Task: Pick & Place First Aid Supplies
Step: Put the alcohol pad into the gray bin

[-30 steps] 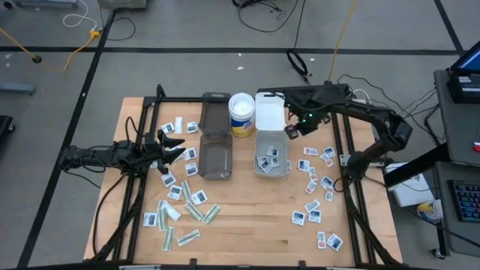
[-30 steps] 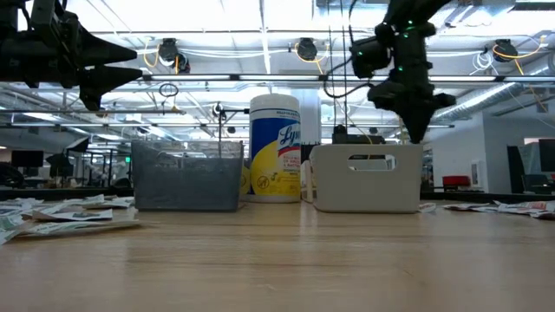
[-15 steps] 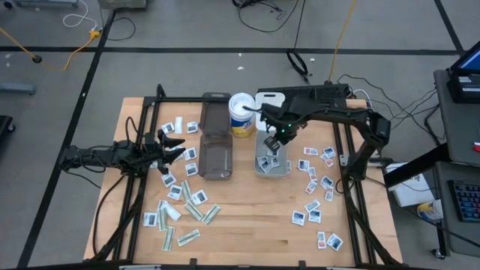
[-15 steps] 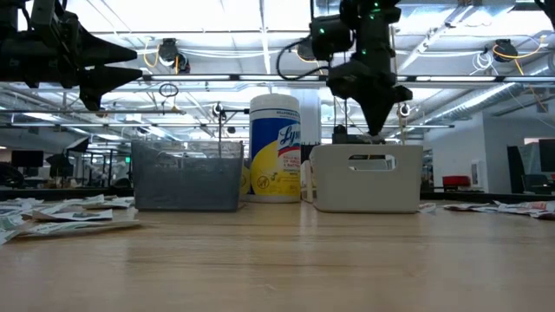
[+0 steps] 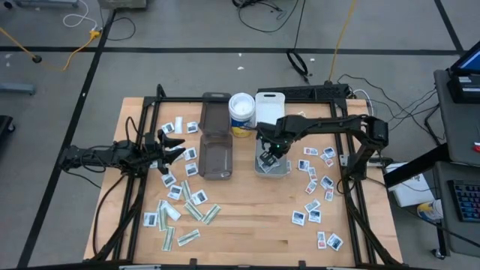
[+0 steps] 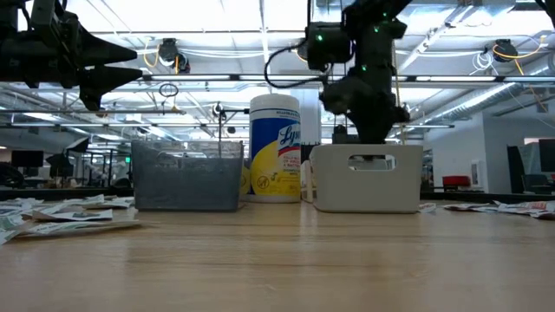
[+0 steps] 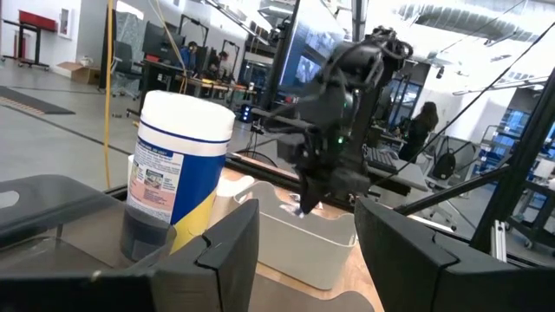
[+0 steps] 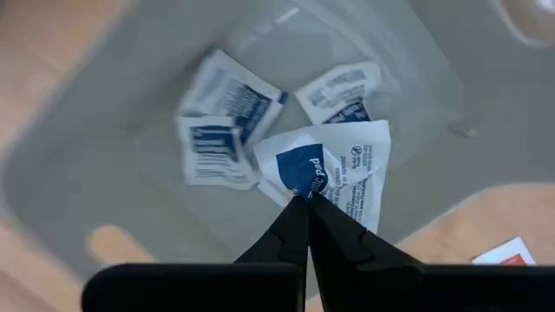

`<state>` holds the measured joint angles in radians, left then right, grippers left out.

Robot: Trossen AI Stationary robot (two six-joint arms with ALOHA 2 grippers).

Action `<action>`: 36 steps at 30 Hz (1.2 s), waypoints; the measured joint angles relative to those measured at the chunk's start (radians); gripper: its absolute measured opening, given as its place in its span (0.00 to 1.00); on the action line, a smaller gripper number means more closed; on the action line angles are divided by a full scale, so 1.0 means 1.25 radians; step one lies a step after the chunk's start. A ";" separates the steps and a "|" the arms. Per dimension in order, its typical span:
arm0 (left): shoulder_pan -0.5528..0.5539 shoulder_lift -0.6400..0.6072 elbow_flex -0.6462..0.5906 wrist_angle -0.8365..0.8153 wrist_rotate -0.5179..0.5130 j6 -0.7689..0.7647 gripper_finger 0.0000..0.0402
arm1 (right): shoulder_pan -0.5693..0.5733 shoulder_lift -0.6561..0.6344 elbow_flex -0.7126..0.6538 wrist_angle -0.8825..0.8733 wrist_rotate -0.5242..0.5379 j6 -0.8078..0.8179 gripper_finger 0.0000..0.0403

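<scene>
The right gripper (image 8: 305,201) hangs over the clear bin (image 5: 271,169) at centre frame in the high view, its fingers pressed together on the corner of a white packet (image 8: 334,178) with blue print. That packet dangles above the bin's floor, where three more packets (image 8: 227,117) already lie. In the low view the same gripper (image 6: 371,130) sits just above the bin's rim, right of centre, with the bin (image 6: 367,179) below it on the table (image 6: 277,260).

The left gripper (image 5: 174,146) hovers at the left of the high view, fingers spread and holding nothing, above a scatter of packets (image 5: 180,206) on the table's left side. More packets (image 5: 315,191) lie loose on the right side, down toward the lower right corner.

Between the two arms stands a smoky bin (image 5: 215,157), and behind it, toward the top of the frame, a wipes canister (image 5: 241,114) with a white lid. The smoky bin's open lid sits just left of the canister.
</scene>
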<state>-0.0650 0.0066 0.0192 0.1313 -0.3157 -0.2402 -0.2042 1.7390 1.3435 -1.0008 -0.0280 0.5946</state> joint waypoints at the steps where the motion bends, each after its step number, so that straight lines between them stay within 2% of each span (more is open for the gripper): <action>1: 0.000 0.000 0.000 0.000 0.000 0.000 0.49 | 0.003 0.000 -0.017 0.020 0.000 0.004 0.00; 7: 0.000 0.000 0.000 0.000 0.000 0.000 0.49 | 0.007 -0.001 -0.106 0.115 0.000 -0.001 0.00; 10: 0.000 0.000 0.000 0.000 0.000 0.000 0.49 | 0.007 0.000 -0.123 0.135 -0.001 -0.006 0.04; 13: 0.000 0.000 0.000 0.000 0.000 0.000 0.49 | 0.008 -0.001 -0.122 0.144 -0.002 -0.025 0.13; 21: 0.000 0.000 0.000 0.000 0.000 0.000 0.49 | 0.008 -0.001 -0.122 0.152 -0.012 -0.032 0.46; 24: 0.000 0.000 0.000 0.000 0.000 0.000 0.49 | 0.008 -0.001 -0.121 0.150 -0.036 -0.047 0.53; 28: 0.000 0.000 0.000 0.000 0.000 0.000 0.49 | 0.008 -0.002 -0.090 0.120 -0.042 -0.061 0.55; 36: 0.000 0.000 0.000 0.000 0.000 0.000 0.49 | -0.009 -0.053 -0.040 0.046 -0.045 -0.128 0.51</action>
<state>-0.0650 0.0067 0.0191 0.1314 -0.3157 -0.2401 -0.2160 1.6725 1.2931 -0.9430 -0.0841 0.4341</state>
